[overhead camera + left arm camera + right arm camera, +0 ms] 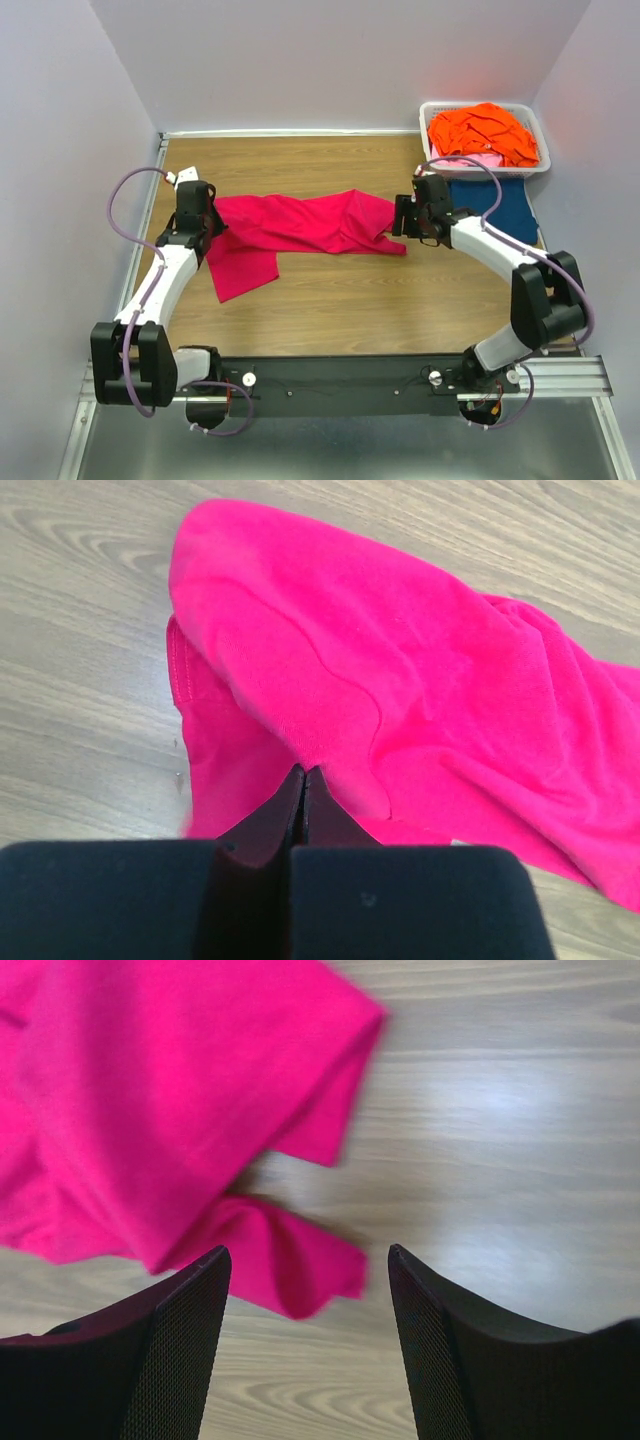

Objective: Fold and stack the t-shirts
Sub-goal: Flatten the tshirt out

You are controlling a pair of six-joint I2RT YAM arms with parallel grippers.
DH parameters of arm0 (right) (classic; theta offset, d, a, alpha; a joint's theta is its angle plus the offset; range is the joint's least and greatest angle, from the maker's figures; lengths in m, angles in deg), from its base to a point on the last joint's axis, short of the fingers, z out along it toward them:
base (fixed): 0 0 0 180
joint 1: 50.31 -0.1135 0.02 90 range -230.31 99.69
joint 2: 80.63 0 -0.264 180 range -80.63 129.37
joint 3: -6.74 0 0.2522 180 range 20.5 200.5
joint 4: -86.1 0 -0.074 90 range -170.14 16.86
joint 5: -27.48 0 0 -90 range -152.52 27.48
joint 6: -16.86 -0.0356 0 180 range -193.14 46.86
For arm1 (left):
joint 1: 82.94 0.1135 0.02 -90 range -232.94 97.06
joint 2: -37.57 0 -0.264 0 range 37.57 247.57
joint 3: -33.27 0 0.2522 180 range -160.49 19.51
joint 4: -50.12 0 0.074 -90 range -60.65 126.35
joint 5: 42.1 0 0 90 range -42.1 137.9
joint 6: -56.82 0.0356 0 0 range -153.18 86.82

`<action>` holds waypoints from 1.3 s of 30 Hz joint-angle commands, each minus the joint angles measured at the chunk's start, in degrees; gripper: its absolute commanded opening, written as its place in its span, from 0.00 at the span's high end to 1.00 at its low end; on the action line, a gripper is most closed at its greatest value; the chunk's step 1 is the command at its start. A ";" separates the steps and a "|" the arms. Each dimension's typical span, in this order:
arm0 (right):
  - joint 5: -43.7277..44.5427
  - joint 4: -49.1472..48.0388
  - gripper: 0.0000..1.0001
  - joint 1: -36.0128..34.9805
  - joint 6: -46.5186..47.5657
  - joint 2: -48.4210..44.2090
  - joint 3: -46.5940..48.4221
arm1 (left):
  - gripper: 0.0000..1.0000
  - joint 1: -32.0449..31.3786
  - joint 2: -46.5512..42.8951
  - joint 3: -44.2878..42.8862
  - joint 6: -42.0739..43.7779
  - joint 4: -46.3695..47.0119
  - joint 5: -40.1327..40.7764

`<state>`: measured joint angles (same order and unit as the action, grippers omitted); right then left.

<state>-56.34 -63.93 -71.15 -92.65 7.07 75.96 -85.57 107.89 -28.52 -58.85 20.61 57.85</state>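
A magenta-pink t-shirt [300, 225] lies crumpled across the middle of the wooden table, with one part trailing toward the front left. My left gripper [205, 225] is at its left end. In the left wrist view the left gripper [303, 770] is shut, with a fold of the shirt [400, 680] pinched at its tips. My right gripper [400, 222] is at the shirt's right end. In the right wrist view the right gripper [308, 1252] is open and empty, and a loose corner of the shirt [150, 1090] lies between its fingers. A dark blue shirt [505, 210] lies flat at the right.
A white plastic basket [480, 104] stands at the back right corner, holding orange shirts [485, 130] and a bit of pale pink cloth [480, 160]. Pale walls close in the table at the left, back and right.
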 commanded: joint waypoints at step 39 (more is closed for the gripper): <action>-7.74 2.07 0.30 7.31 1.93 19.36 31.13 | 1.00 0.08 -6.08 10.15 3.35 9.68 -2.31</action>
<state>-59.49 -65.18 -62.74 -89.68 29.89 113.23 -85.57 101.90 -18.79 -56.31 28.61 57.22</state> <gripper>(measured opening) 0.697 0.007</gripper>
